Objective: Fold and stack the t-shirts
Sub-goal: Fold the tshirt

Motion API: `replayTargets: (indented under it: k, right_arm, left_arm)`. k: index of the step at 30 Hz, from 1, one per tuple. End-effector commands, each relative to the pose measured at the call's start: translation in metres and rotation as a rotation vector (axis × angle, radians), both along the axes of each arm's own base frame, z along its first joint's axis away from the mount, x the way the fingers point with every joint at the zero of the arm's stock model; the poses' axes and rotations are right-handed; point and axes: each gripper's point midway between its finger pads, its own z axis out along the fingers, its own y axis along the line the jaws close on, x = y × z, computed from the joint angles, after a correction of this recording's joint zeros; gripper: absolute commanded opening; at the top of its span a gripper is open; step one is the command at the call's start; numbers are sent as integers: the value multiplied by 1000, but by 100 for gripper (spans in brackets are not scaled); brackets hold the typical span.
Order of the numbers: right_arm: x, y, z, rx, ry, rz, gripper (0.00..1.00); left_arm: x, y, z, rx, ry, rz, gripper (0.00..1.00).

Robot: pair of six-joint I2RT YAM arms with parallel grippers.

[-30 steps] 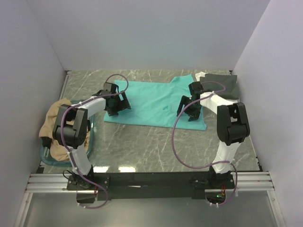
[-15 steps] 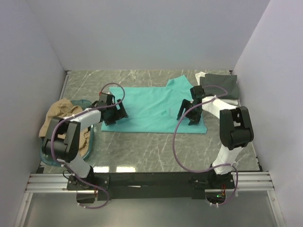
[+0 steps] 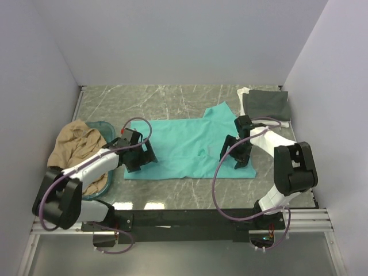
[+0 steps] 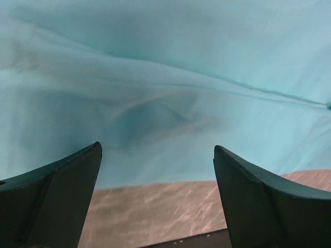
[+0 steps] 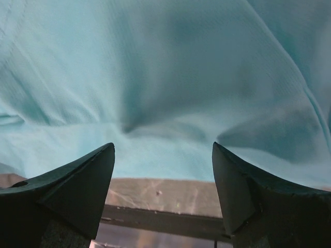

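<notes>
1. Top external view: the teal shirt [image 3: 190, 150] lies spread flat on the surface [image 3: 172, 100].
2. The left pincer [image 3: 140, 158] and right pincer [image 3: 237, 156] hang wide open over its near edge, gripping nothing.
3. Folding seems to be just starting; next, both should pinch that edge evenly.

Left gripper [image 3: 140, 156], right gripper [image 3: 238, 154]: jaws spread

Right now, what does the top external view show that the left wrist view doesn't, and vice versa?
Only top external: the tan t-shirt heaped in the teal basket at left, the dark grey t-shirt far right with a white t-shirt showing at its edge, and the right jaws over the spread cloth. Only left wrist: a close look at a crease near the cloth's edge, between the open left jaws. Both: the teal-green t-shirt lying on the marble table.
</notes>
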Motion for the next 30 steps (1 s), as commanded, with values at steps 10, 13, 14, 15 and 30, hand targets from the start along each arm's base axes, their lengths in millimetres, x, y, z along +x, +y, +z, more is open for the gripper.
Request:
replayTargets:
  k: [10, 13, 14, 15, 30]
  right_arm:
    - [79, 27, 85, 20, -248, 119, 82]
    - [84, 46, 73, 40, -233, 159, 82]
    - [84, 51, 69, 45, -231, 170, 82]
    - [85, 54, 60, 46, -226, 178, 81]
    - [36, 49, -20, 17, -51, 203, 81]
  left_arm:
    - [48, -7, 61, 7, -149, 19, 98]
    - [62, -15, 51, -4, -152, 3, 98]
    - [64, -16, 47, -1, -152, 0, 98]
    - [69, -17, 44, 5, -166, -8, 98]
    - [34, -2, -29, 63, -11, -12, 98]
